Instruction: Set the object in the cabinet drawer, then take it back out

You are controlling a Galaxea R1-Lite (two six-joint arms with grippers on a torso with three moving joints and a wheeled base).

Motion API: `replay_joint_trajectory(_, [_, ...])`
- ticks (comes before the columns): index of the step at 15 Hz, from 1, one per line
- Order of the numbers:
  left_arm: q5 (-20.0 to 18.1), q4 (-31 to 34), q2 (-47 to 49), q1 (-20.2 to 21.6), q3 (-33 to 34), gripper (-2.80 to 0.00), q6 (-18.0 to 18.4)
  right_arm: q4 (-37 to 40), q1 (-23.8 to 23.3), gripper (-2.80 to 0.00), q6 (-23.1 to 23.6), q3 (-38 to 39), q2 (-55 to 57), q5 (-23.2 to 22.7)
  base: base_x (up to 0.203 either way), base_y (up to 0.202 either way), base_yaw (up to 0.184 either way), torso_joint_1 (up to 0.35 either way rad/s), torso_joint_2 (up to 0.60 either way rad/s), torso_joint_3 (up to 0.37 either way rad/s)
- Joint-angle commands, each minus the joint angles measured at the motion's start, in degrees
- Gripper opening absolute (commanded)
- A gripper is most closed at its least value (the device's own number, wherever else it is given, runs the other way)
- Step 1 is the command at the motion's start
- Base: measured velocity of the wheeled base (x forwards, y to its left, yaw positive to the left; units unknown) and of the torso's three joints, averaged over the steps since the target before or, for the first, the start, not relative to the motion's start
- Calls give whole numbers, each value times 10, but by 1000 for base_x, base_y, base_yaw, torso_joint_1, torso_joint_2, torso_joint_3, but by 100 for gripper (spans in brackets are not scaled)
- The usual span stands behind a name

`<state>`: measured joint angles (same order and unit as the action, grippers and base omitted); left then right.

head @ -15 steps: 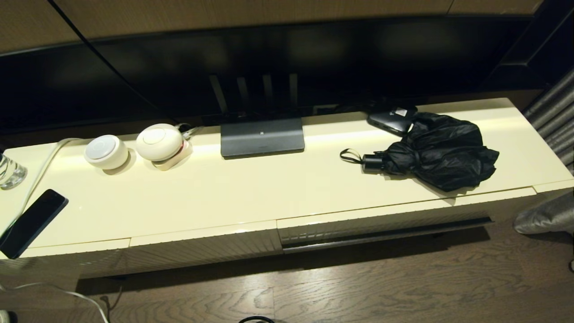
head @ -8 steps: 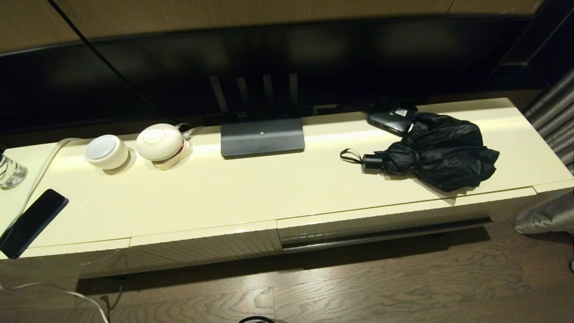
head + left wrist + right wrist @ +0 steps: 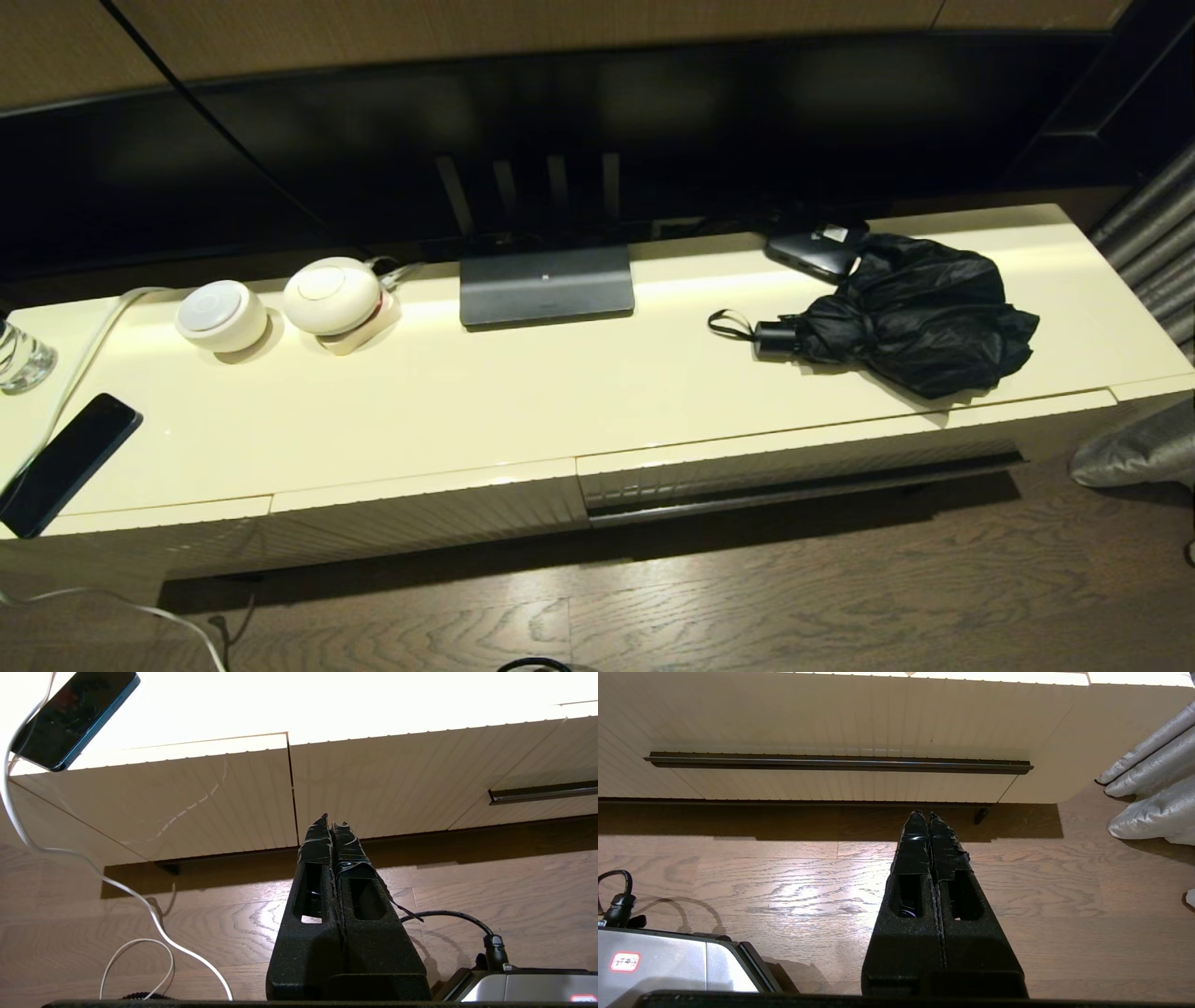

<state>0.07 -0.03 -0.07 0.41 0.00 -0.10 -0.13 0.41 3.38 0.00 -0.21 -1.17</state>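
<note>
umbrella [image 3: 920,313] loose on counter [image 3: 523,401], untouched | drawer [image 3: 840,728] closed, so opening comes first | left gripper [image 3: 332,823], right gripper [image 3: 923,817] low over floor, jaws pressed together, empty

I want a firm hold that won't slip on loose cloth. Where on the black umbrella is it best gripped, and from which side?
Probably the short handle of the umbrella: it is rigid and cylindrical, lying flat and pointing toward the robot's left. Come down from above, fingers across it. The bunched canopy would likely give under the pads.
</note>
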Motion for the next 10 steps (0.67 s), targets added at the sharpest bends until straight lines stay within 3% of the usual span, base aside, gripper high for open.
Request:
replay_joint_trajectory(1, [0, -1, 1, 0, 2, -280, 0, 2, 0, -280, 1, 0, 1, 0, 0, 0, 0, 0, 0, 0])
replay_joint_trajectory(10, [0, -1, 1, -1, 2, -280, 0, 2, 0, -280, -1, 1, 1, 0, 0, 0, 0, 0, 0, 0])
